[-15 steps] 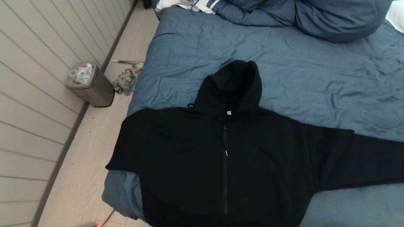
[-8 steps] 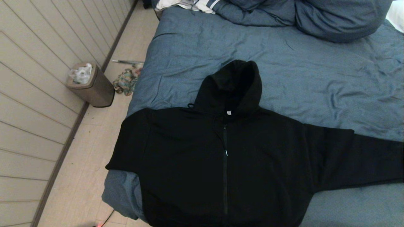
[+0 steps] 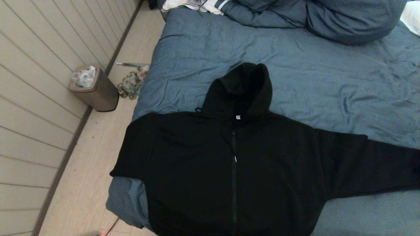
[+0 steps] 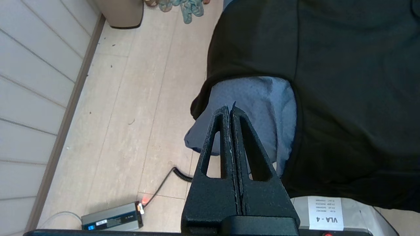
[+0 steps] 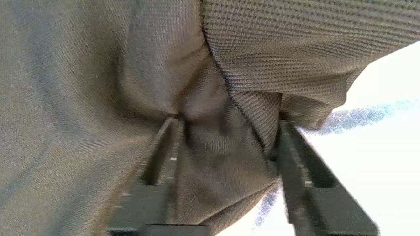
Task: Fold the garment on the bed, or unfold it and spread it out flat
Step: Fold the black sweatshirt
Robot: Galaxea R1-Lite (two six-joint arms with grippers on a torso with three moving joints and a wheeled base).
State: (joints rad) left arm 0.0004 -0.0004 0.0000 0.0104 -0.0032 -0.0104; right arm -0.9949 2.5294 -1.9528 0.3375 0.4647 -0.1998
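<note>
While the garment lies zipped and face-up on the bed, sleeve stretched toward my right, my right gripper stands half-open with a bunch of its cloth between the jaws. If they pinch only the top layer, the sleeve could slip free or drag crooked. My left gripper hangs closed and empty by the near corner.

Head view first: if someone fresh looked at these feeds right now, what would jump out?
The black garment spread zip-up across the near end of the bed, one sleeve reaching toward the robot's right. Next, the right gripper with bunched fabric between its fingers, and the left gripper shut above the bed's corner.
</note>
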